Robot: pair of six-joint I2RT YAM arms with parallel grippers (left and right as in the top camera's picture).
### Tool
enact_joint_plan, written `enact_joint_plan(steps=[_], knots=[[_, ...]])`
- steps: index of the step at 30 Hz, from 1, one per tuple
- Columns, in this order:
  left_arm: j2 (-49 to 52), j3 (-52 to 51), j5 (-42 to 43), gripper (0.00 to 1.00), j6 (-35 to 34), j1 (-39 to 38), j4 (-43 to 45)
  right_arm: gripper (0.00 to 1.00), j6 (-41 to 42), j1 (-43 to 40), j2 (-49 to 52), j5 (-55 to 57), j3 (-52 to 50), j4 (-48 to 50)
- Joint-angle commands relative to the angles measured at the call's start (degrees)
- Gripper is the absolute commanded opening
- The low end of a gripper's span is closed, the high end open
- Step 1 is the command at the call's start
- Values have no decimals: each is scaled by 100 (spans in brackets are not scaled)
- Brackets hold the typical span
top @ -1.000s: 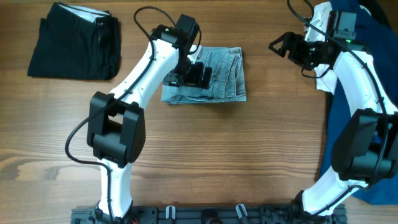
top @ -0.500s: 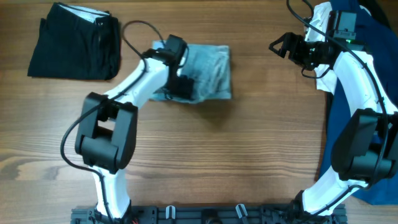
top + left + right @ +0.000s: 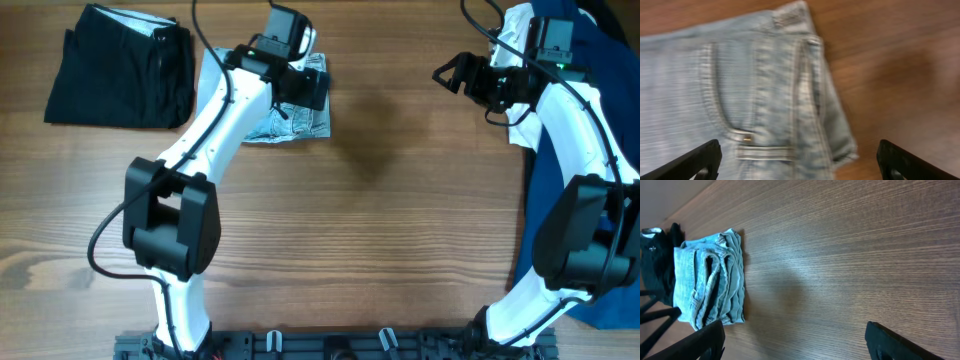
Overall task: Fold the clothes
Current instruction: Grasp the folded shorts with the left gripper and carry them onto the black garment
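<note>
table: brown wood-grain table (image 3: 400, 230), bare stretch nearest the base, btwn both arms.
blue cloth: dark-blue loose garment (image 3: 540, 190) runs along the R edge, under the R arm; not folded yet, I'd say.
shorts, where: pale blue folded denim shorts (image 3: 300, 125) lie flat, far-left of centre, just beside the black piece, well apart from the R arm.
left gripper: left gripper (image 3: 797, 152) hangs right over the shorts, jaws spread wide, nothing pinched; one finger over denim, the other over bare wood.
step: prob. parking the folded bundle next to the done piece.
doing it well: lift straight up w/ jaws wide so no finger drags the top layer; if layers splay, press flat, don't re-pinch one edge only.
pointing: stacked fold edges face the R side; pocket seams run along the L wrist cam's fwd line.
long axis: looks near–far in the R wrist view, but the arm hides the middle from above, so not sure.
right gripper: right gripper (image 3: 795, 337) jaws wide, empty, over bare wood.
far: black folded fabric garment (image 3: 120, 70), far-left corner.
</note>
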Motion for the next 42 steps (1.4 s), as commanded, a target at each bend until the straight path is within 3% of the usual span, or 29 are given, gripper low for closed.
enact_joint_plan(steps=[1,6,14,18,24,26,28,30,34,42], knots=[[422,26,321,100,-125,-96,76,91,-118,35,50,55,4,-20],[844,26,317,100,-380,-201,297,91,-208,212,50,55,4,-20],[1447,26,275,100,-201,-361,396,91,-192,330,50,153,4,24],[1705,26,-610,98,201,-529,345,91,-188,330,50,164,4,24],[2326,22,-1427,71,566,-549,13,91,-192,330,50,164,4,42],[2472,22,-1425,49,592,-551,-13,91,-192,330,50,164,4,59],[2476,22,-1425,14,590,-549,-22,91,-190,330,50,164,4,68],[2474,22,-1425,4,592,-549,2,91,-190,330,50,168,4,79],[2247,46,-1545,4,341,-461,-83,91,-190,330,50,275,4,81],[-205,306,-1552,4,199,404,-520,91,-192,330,50,275,4,85]])
